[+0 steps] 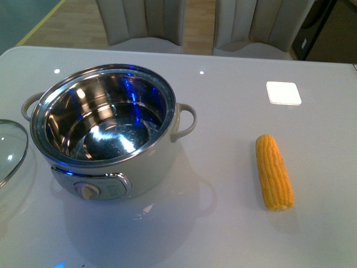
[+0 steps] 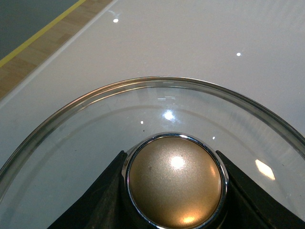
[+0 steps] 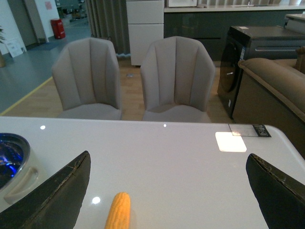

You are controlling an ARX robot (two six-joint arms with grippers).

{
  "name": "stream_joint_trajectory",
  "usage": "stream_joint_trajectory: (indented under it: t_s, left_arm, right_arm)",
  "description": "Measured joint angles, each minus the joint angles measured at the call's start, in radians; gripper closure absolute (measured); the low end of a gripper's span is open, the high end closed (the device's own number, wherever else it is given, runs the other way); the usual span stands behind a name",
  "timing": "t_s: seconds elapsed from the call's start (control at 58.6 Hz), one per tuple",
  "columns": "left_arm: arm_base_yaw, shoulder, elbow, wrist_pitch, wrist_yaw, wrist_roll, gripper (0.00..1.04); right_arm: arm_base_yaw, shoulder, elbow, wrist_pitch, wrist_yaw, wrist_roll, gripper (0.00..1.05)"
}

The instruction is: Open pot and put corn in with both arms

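The cream-white pot stands open at the left of the white table, its steel bowl empty. Its rim and one handle show in the right wrist view. The glass lid lies at the far left edge, beside the pot. In the left wrist view my left gripper is shut on the lid's gold knob, low over the table. The corn lies on the table to the right of the pot. My right gripper is open above the table, with nothing between its fingers.
A white square patch lies at the far right of the table, also in the right wrist view. Two grey chairs stand behind the table's far edge. A dark cabinet and sofa stand further right.
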State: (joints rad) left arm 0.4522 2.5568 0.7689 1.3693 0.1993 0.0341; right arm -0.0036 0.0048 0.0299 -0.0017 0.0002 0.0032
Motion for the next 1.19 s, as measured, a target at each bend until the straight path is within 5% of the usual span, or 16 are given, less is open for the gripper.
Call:
stream_joint_trajectory:
  t_s: [1.126, 1.194]
  left_arm:
    - [0.018, 0.076, 0.098, -0.029, -0.056, 0.02, 0.6]
    - [0.018, 0.076, 0.092, -0.028, -0.056, 0.008, 0.52]
  right_arm:
    - [0.0, 0.0, 0.0, 0.0, 0.0, 0.0, 0.09]
    - [0.0, 0.0, 0.0, 0.0, 0.0, 0.0, 0.09]
